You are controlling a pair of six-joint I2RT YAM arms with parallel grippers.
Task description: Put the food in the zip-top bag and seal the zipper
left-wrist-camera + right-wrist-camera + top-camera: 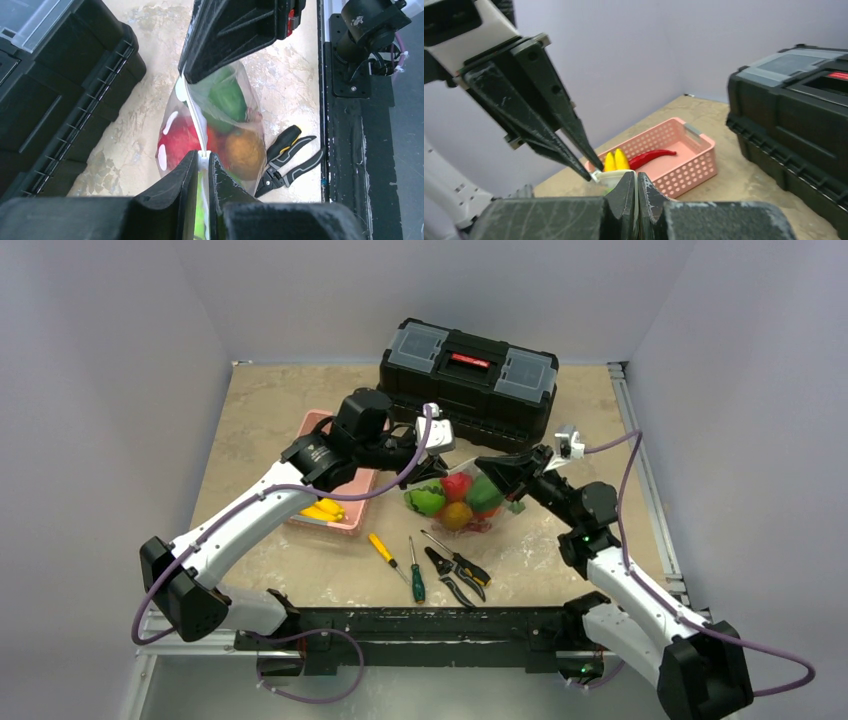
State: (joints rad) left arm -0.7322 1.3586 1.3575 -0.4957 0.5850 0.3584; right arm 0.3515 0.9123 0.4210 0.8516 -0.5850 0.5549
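Note:
The zip-top bag (pixel 458 502) hangs low over the table between my two grippers, with red (pixel 176 142), green (pixel 227 97) and orange (pixel 245 152) food inside. Its zipper (pixel 196 120) runs taut from one gripper to the other. My left gripper (pixel 204 156) is shut on one end of the zipper; it also shows in the top view (pixel 447 460). My right gripper (pixel 636 176) is shut partway along the bag's top edge, and shows in the top view (pixel 492 472) too. Yellow bananas (pixel 616 161) and a red chilli (pixel 651 156) lie in the pink basket (pixel 684 172).
A black toolbox (pixel 470 370) stands at the back, just behind the bag. The pink basket (pixel 345 512) sits left of the bag under my left arm. A yellow-handled screwdriver (pixel 384 549), a green-handled screwdriver (pixel 416 580) and pliers (pixel 458 570) lie in front of the bag.

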